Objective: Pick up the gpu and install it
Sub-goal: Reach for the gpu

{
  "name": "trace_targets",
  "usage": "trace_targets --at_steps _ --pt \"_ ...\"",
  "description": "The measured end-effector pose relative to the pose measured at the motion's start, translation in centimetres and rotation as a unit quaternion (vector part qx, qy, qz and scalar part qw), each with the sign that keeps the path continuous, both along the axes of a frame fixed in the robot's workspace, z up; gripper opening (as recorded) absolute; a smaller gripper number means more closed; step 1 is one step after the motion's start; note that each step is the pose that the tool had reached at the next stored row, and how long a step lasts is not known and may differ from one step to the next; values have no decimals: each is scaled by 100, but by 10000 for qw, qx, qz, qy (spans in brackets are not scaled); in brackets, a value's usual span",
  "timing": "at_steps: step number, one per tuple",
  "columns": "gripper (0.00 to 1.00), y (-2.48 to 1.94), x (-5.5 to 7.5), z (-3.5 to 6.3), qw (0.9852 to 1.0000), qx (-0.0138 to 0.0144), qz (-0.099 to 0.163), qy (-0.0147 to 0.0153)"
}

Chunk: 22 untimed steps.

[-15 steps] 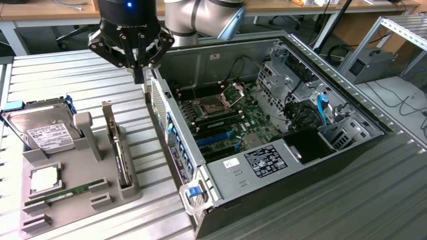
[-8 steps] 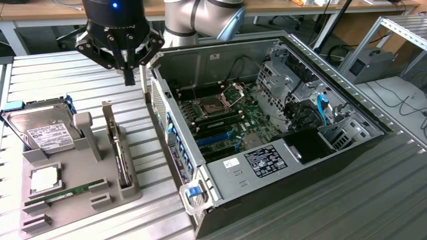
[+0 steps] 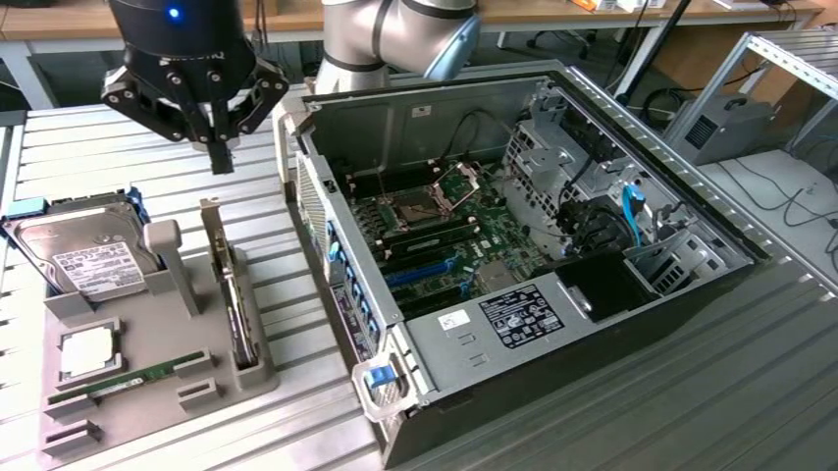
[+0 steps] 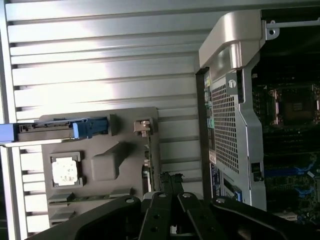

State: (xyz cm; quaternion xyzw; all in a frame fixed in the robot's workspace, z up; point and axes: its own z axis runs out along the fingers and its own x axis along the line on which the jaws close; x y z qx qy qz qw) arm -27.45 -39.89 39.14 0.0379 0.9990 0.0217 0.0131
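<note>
So, the claw is seen shut tight with nothing pinched in it. It's pointed straight down and hung in the air over the slatted table.

In the exterior view the gpu is found at roughly 6 o'clock from the claw, apart from it and untouched. The card is stood on its long edge in a slot of the grey holder tray, and its silver bracket is stuck up at the end nearest the claw. In the wrist view the same card is caught edge-on just past the claw's tip.

Moving out across the tray, still in the exterior view:
- a hard drive with a white label is propped at about 10 o'clock from the gpu, held in a blue carrier
- a processor chip is laid flat at about 8 o'clock
- a green memory stick is laid in its groove at about 7 o'clock, just beside the chip

At 3 o'clock from the tray, just beside it, the computer case is laid on its side with the open face up. The motherboard can be seen inside, with the bare processor socket near its middle. The robot arm is spotted at 12 o'clock from the case.
</note>
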Motion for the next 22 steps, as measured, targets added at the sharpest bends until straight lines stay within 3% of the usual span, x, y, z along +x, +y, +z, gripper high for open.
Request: trace_targets --at_steps 4,9,22 --pt "11 0 -122 -1 10000 0 0 0" --pt "11 0 -185 -2 10000 0 0 0" --pt "11 -12 -201 -3 10000 0 0 1"
